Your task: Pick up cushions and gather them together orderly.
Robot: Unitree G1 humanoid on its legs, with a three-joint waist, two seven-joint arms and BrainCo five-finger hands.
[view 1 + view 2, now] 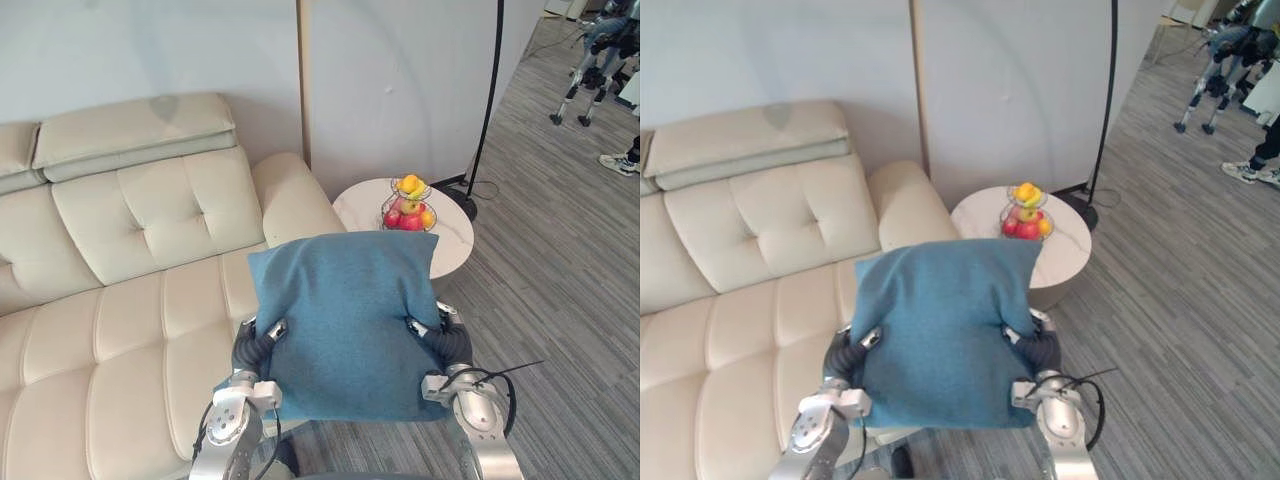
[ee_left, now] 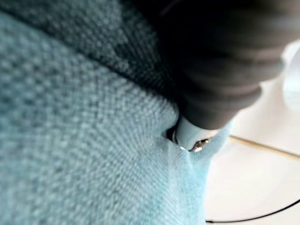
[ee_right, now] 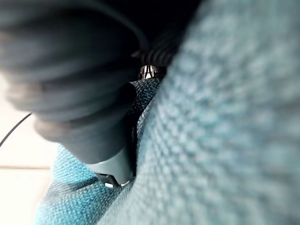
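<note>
A blue fabric cushion (image 1: pixel 345 320) hangs in the air in front of me, held between my two hands over the front edge of the cream leather sofa (image 1: pixel 130 300). My left hand (image 1: pixel 255 345) presses against its left side and my right hand (image 1: pixel 450 345) against its right side. Up close, the left wrist view has the blue weave (image 2: pixel 70 140) tight against the left hand's dark cover (image 2: pixel 220 79). In the right wrist view the cushion (image 3: pixel 225 140) lies against the right hand (image 3: pixel 70 93). The cushion hides the inner side of both hands.
A round white side table (image 1: pixel 450 235) stands beside the sofa's right arm and carries a wire basket of fruit (image 1: pixel 408 205). A black floor lamp pole (image 1: pixel 490 100) rises behind it. Another robot (image 1: pixel 595 50) and a person's shoe (image 1: pixel 620 162) are far right on the grey wood floor.
</note>
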